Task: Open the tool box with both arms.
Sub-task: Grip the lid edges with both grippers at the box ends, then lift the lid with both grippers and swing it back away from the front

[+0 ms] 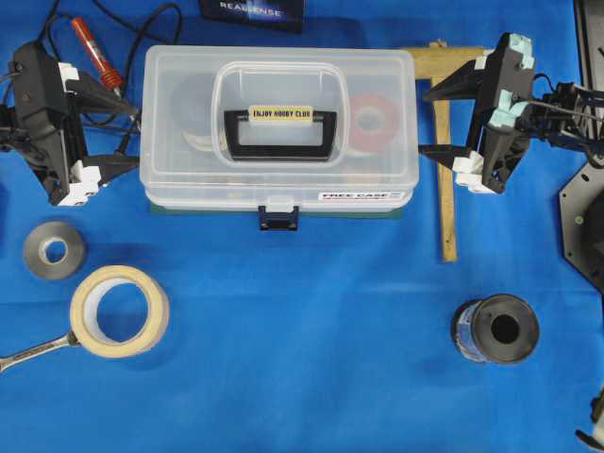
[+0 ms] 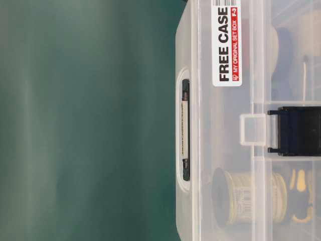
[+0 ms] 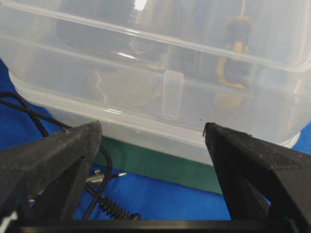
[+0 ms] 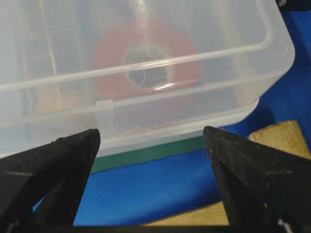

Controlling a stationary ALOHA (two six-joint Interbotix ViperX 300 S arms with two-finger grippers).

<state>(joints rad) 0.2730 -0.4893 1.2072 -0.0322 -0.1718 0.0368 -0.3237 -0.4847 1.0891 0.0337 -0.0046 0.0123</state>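
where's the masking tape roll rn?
Overhead view, lower left: the masking tape roll lies flat on the blue cloth, below the grey tape roll, its edge over a wrench.

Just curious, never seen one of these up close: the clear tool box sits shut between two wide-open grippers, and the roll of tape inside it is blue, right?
Nearly. The tape roll inside the tool box is red, not blue, as the right wrist view shows. The rest holds: the box is shut, with the left gripper and right gripper wide open either side.
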